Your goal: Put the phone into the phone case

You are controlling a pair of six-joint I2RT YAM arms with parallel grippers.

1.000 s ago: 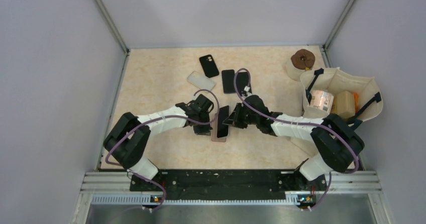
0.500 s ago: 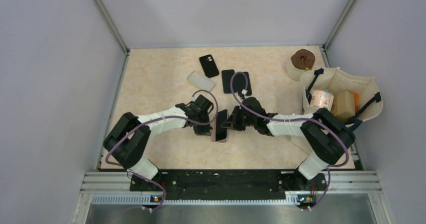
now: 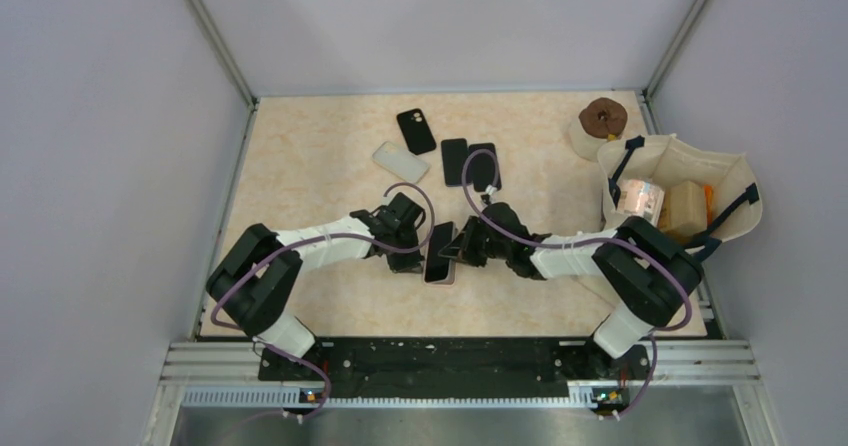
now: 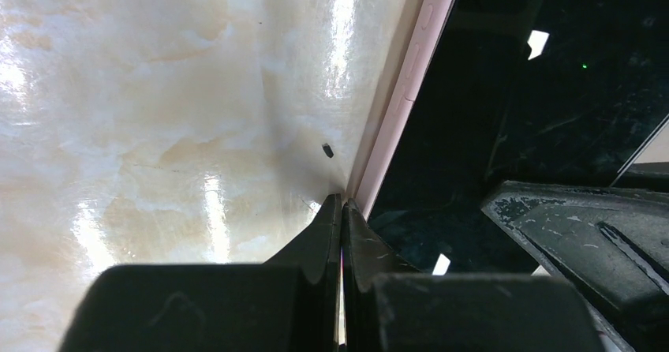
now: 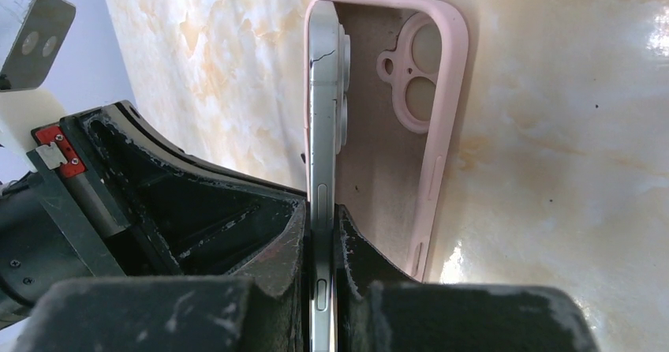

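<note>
Where a second ago the silver-edged phone (image 5: 322, 131) stood steeply over the pink silicone phone case (image 5: 446, 91), it now leans lower, its black screen turned more to the overhead camera. The right arm's elbow has drawn in toward the middle, and the phone has shifted slightly toward the arms' bases. The right fingers (image 5: 276, 241) pinch the phone by its faces, holding it on one long edge along the case's near rim. The case lies flat on the beige marble-patterned counter (image 3: 320, 146), with its open side up and its camera cut-out showing. The phone's lower edge seems to sit just inside that rim, though the wrist view does not settle it. The left fingers (image 4: 315, 245) are pressed together with nothing between them, their tips touching the outer side of the case at counter level.

Farther back lie a black phone case (image 3: 416, 131), a pale translucent case (image 3: 400, 160) and two dark phones side by side (image 3: 457, 162). The right arm's purple cable (image 3: 470, 191) loops across the pair. A brown-topped roll (image 3: 603, 118) and a cream fabric bag (image 3: 735, 191) stand at the right, well apart from the work.
</note>
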